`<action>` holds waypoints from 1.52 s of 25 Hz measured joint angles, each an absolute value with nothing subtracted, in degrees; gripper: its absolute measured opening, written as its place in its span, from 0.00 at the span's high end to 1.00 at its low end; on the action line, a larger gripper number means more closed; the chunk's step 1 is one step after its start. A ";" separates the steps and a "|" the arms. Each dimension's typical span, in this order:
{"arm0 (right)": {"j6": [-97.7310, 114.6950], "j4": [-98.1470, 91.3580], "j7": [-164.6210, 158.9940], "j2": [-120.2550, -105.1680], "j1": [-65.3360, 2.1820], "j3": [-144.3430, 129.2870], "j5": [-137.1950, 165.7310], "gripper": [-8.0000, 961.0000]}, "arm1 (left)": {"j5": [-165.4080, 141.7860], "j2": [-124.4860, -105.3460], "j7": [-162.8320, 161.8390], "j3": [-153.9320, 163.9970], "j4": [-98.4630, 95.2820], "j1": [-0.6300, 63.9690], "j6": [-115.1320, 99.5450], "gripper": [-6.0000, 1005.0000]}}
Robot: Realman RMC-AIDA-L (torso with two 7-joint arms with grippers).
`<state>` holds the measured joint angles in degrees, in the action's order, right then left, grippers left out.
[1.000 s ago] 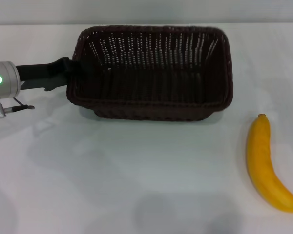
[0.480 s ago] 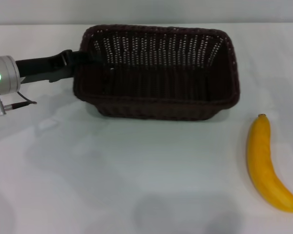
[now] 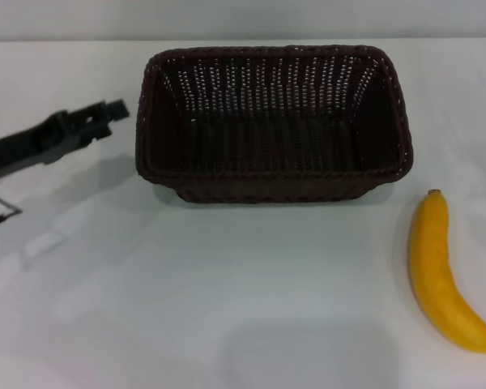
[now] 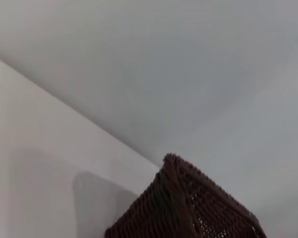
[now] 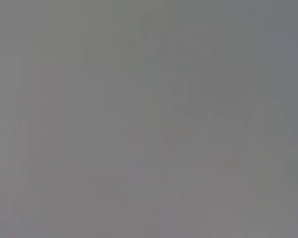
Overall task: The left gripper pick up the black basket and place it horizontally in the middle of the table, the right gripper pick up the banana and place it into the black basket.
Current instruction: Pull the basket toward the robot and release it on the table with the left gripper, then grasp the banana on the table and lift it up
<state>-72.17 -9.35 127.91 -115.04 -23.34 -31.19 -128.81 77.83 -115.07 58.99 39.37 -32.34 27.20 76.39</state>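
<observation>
The black basket (image 3: 269,173) stands lengthwise across the white table (image 3: 227,284), at the middle toward the far side, upright and empty. My left gripper (image 3: 113,111) is to the left of the basket's left end, a short gap away from it, open and holding nothing. A corner of the basket also shows in the left wrist view (image 4: 188,210). The yellow banana (image 3: 439,275) lies on the table at the front right, stem toward the basket. My right gripper is out of view; the right wrist view shows only a grey blur.
A thin cable (image 3: 0,212) hangs from the left arm at the left edge. The table's far edge runs just behind the basket.
My left gripper has let go of the basket's left rim and pulled back to the left. The basket shifted slightly right and now rests on the table. The banana has not moved.
</observation>
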 joint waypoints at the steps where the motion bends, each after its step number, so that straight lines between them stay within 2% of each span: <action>1: -72.29 -10.42 125.33 -115.00 -22.68 -32.20 -128.77 0.12 | 78.23 -115.15 60.31 39.36 -32.45 26.28 77.01 0.31; 4: -72.37 -16.83 111.13 -113.79 -19.17 -37.56 -127.36 0.12 | 81.56 -115.56 66.32 39.28 -32.58 23.53 79.47 0.31; 9: -72.48 -34.09 84.66 -109.47 -14.11 -44.97 -113.97 0.12 | 92.28 -116.59 78.18 39.28 -32.16 17.88 81.58 0.31; 12: -72.59 -43.89 71.10 -107.76 -13.88 -45.98 -100.74 0.13 | 101.90 -118.00 88.72 39.28 -30.42 14.13 81.67 0.31; 14: -73.08 -51.00 62.87 -107.96 -14.24 -45.97 -90.40 0.13 | 108.45 -118.85 96.12 39.28 -27.73 12.25 81.65 0.31; 15: -73.81 -55.70 58.17 -108.63 -14.40 -46.02 -83.82 0.13 | 111.31 -119.09 99.53 39.31 -25.59 11.79 81.65 0.31; 20: -80.90 -78.40 43.06 -113.72 -14.97 -46.09 -61.59 0.13 | 120.10 -118.76 113.28 39.30 -15.13 11.94 81.04 0.31; 22: -83.94 -85.89 38.40 -114.75 -15.12 -48.30 -56.33 0.13 | 121.02 -118.99 116.57 39.29 -14.33 12.01 79.96 0.30; 28: -91.94 -104.07 19.50 -114.82 -16.17 -65.49 -40.09 0.13 | 124.62 -119.02 120.98 39.28 -12.12 13.13 76.17 0.30; 33: -96.24 -110.61 9.39 -115.00 -17.89 -77.60 -35.66 0.14 | 125.34 -119.02 122.38 39.28 -11.50 14.42 75.57 0.30; 35: -96.53 -110.61 7.03 -115.04 -18.58 -81.37 -33.70 0.15 | 125.38 -118.97 122.42 39.28 -11.46 14.98 74.69 0.19; 38: -96.44 -107.88 3.12 -115.12 -20.17 -89.53 -31.18 0.16 | 125.60 -119.09 123.06 39.29 -11.35 15.97 73.66 0.16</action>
